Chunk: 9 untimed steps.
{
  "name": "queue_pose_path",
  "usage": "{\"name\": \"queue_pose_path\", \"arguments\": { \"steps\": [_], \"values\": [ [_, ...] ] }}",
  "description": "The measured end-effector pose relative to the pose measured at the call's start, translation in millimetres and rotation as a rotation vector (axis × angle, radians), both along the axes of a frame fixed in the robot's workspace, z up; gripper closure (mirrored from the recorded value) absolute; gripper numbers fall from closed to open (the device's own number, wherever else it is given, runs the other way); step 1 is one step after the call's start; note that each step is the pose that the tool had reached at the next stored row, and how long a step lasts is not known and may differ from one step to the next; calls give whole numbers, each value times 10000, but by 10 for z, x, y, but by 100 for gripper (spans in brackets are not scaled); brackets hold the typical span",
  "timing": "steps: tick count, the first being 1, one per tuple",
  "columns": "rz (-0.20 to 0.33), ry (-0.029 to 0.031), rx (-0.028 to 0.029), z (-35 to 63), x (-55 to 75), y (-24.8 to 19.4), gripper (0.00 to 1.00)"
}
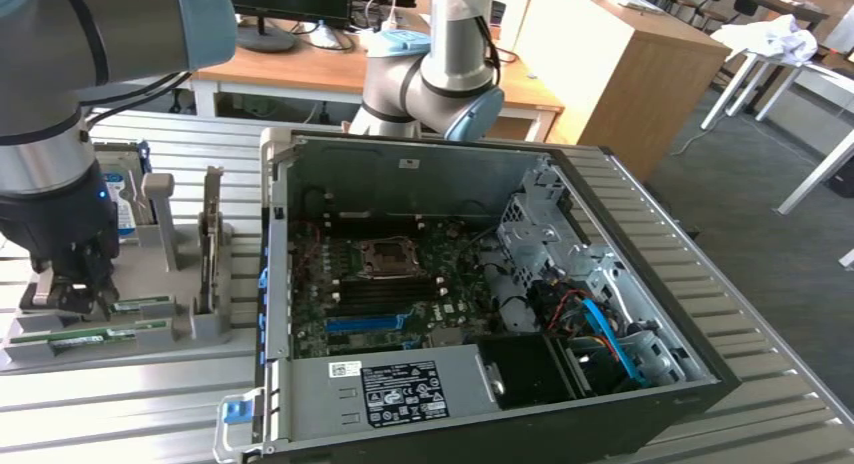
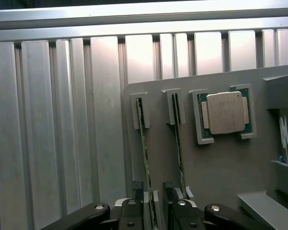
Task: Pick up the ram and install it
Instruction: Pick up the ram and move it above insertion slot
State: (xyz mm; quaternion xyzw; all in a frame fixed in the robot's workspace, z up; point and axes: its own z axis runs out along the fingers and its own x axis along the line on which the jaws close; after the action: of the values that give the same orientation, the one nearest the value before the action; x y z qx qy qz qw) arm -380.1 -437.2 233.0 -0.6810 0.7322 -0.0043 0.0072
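Pick-up step: the open gripper [image 2: 153, 199] straddles the ram [image 2: 144, 143], which stands on edge in the grey holder's [image 2: 221, 177] edge-most slot, ungripped; closing likely calls for square alignment, clear of the neighbouring stick [image 2: 178, 143].

Exterior view: high up, mid-range, angled down on the flat grey plastic holder tray [image 1: 120, 352] beside the open black metal computer case [image 1: 400, 179]. Wrist view: close above the tray, facing down. Both views share the tray.
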Motion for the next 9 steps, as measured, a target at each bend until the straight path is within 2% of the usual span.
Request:
{"name": "queue_pose_path", "arguments": {
  "steps": [9],
  "values": [
    [37,-4,2,-3,0,-1,70]
  ]
}}
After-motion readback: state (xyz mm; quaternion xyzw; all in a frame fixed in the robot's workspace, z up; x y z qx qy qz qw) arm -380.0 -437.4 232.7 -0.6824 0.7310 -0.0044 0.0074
